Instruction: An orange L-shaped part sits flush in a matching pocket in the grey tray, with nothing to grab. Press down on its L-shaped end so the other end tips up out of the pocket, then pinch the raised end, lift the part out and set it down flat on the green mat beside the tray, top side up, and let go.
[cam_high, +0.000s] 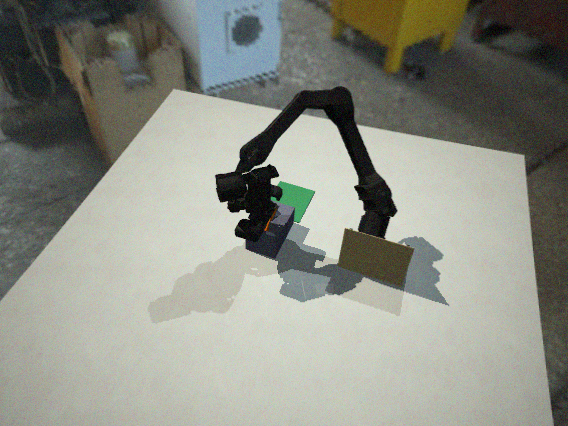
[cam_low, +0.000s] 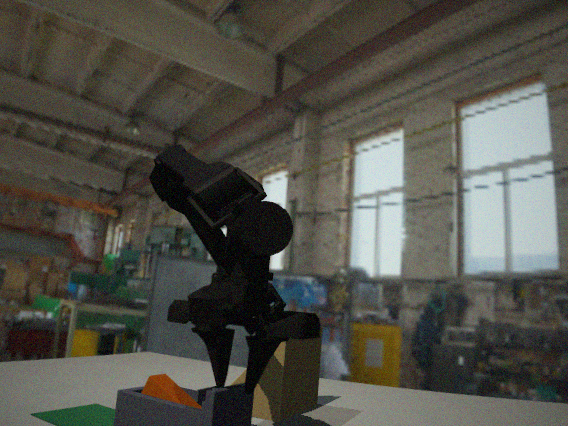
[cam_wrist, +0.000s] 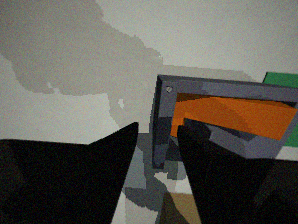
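The orange part (cam_high: 270, 220) (cam_low: 167, 389) (cam_wrist: 235, 115) sits tilted in the grey tray (cam_high: 268, 245) (cam_low: 150, 411) (cam_wrist: 225, 87). Its far end, toward the green mat (cam_high: 299, 198) (cam_low: 80, 416) (cam_wrist: 281, 79), stands above the rim, and its L-shaped end is low in the pocket. My gripper (cam_low: 234, 389) (cam_wrist: 157, 128) is partly open with nothing between the fingers but the tray's end wall below them. One fingertip is over the L-shaped end, the other outside the wall. Whether the inner fingertip touches the part is hard to tell.
A tan upright block (cam_high: 376, 257) (cam_low: 300, 375) (cam_wrist: 184, 204) stands on the pale table (cam_high: 200, 360), just in front of the arm's base in the top view. The green mat lies beside the tray's far end.
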